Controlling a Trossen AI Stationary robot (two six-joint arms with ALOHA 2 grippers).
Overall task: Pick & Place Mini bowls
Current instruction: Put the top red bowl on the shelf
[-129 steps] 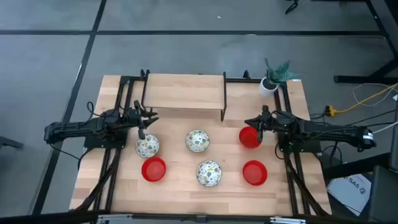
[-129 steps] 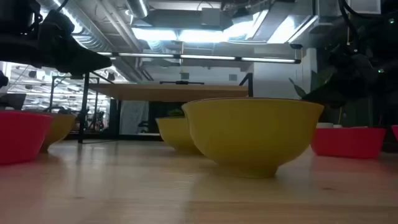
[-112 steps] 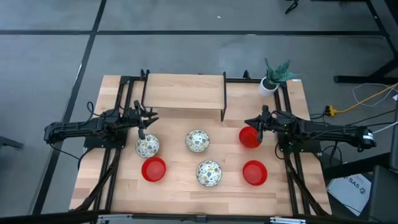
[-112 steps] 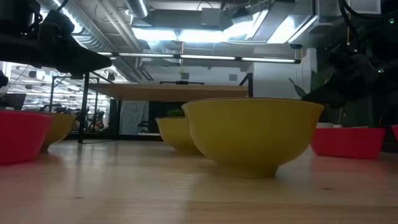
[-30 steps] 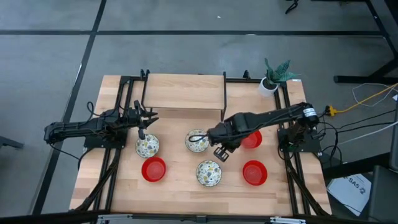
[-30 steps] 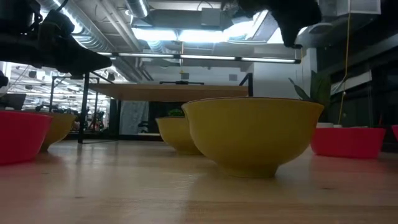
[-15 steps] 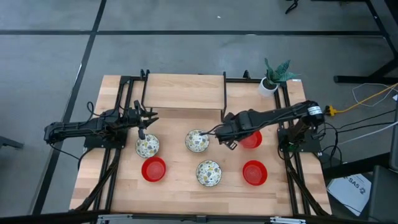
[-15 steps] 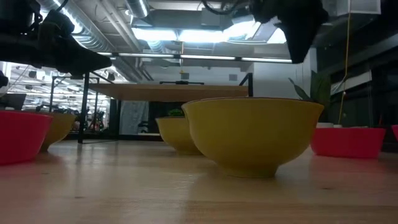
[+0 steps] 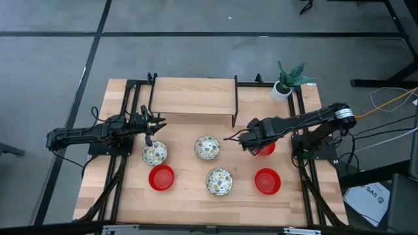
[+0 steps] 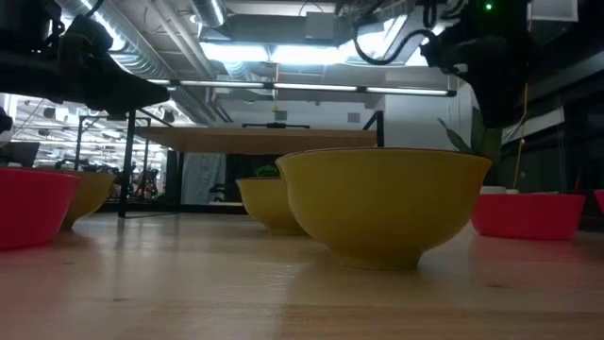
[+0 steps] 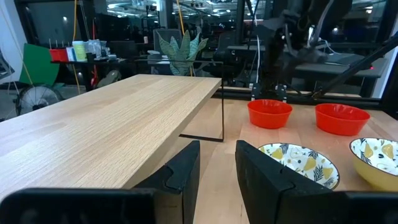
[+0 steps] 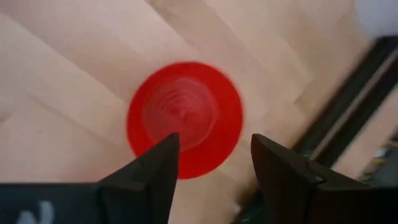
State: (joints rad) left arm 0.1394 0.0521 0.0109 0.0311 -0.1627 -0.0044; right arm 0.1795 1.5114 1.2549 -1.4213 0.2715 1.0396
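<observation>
From above, the right gripper [image 9: 243,139] hangs over the worktop [image 9: 196,196] beside a red bowl [image 9: 264,146], with the patterned bowls [image 9: 208,147] on its far side. The left gripper [image 9: 151,129] waits behind the left patterned bowl.

The low view shows bowls with yellow outsides.

In the right wrist view the fingers [image 12: 149,171] stand apart directly above the glossy red bowl [image 12: 185,118]. It looks light, rigid and slippery, so pinching one rim wall seems best.

A robotics lab or workshop: bare ducts [image 10: 142,66] and strip lights [image 10: 311,90] run overhead behind the wooden table [image 9: 196,98], with benches, a green screen [image 11: 36,62] (plus a spoked wheel beside it) beyond.
</observation>
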